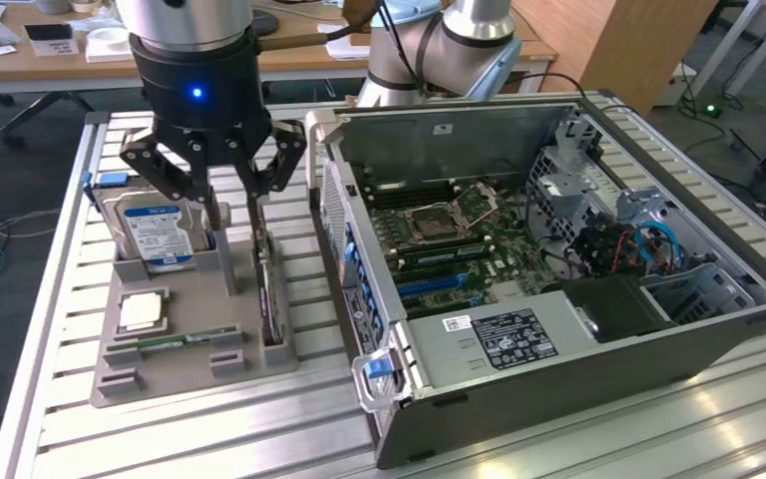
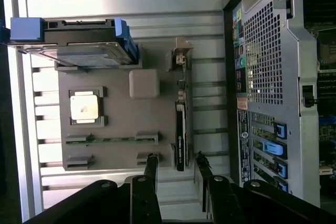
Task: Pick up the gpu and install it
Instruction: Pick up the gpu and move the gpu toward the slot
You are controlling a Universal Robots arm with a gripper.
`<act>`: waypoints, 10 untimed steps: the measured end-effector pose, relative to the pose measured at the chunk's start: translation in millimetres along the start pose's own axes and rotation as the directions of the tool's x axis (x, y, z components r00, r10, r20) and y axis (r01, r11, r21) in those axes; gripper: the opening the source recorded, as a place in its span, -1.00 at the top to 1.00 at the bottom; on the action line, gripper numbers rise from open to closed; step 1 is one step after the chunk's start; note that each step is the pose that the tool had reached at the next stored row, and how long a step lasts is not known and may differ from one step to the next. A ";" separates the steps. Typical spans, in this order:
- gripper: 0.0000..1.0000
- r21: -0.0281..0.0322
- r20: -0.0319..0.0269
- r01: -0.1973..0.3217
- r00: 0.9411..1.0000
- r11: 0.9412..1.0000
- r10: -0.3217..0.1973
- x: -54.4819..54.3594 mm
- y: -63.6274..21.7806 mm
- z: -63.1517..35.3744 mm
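Gripper (image 1: pixel 231 196) hovers spread over gpu (image 1: pixel 270 289) upright in grey holder (image 1: pixel 157 371).

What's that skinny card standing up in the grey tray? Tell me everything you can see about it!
The gpu is a thin, flat card with a dark face. It stands on its edge in slots of the grey tray, on the side nearest the computer case. The open gripper hovers over one end, with a finger on each side, and looks not to be squeezing it.

End effector (image 2: pixel 176 157) spread — jaws either side of the upright gpu (image 2: pixel 180 129).
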State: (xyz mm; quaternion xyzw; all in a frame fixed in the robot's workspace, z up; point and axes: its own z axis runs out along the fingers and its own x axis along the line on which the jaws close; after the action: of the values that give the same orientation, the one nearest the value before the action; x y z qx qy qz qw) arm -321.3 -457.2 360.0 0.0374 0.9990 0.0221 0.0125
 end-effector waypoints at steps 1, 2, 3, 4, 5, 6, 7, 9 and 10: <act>0.17 0.000 0.000 0.000 1.000 1.000 0.000 0.1 -0.1 1.4; 0.17 0.000 0.000 0.000 1.000 1.000 0.000 0.1 -0.1 2.7; 0.17 0.000 0.000 0.000 1.000 1.000 0.000 0.1 -0.2 4.0; 0.17 0.000 0.000 0.000 1.000 1.000 0.000 0.1 -0.2 5.1; 0.17 0.000 0.000 0.000 1.000 1.000 0.000 0.2 -0.3 6.3; 0.17 0.000 0.000 0.000 1.000 1.000 0.000 0.2 -0.3 7.3; 0.17 0.000 0.000 0.000 1.000 1.000 0.000 0.2 -0.4 8.4; 0.17 0.000 0.000 0.000 1.000 1.000 0.000 0.2 -0.5 10.3; 0.17 0.000 0.000 0.000 1.000 1.000 0.000 0.3 -0.5 11.1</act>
State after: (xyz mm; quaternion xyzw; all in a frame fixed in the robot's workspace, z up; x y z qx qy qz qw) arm -321.2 -457.2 349.0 0.0374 0.9990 0.0221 0.0125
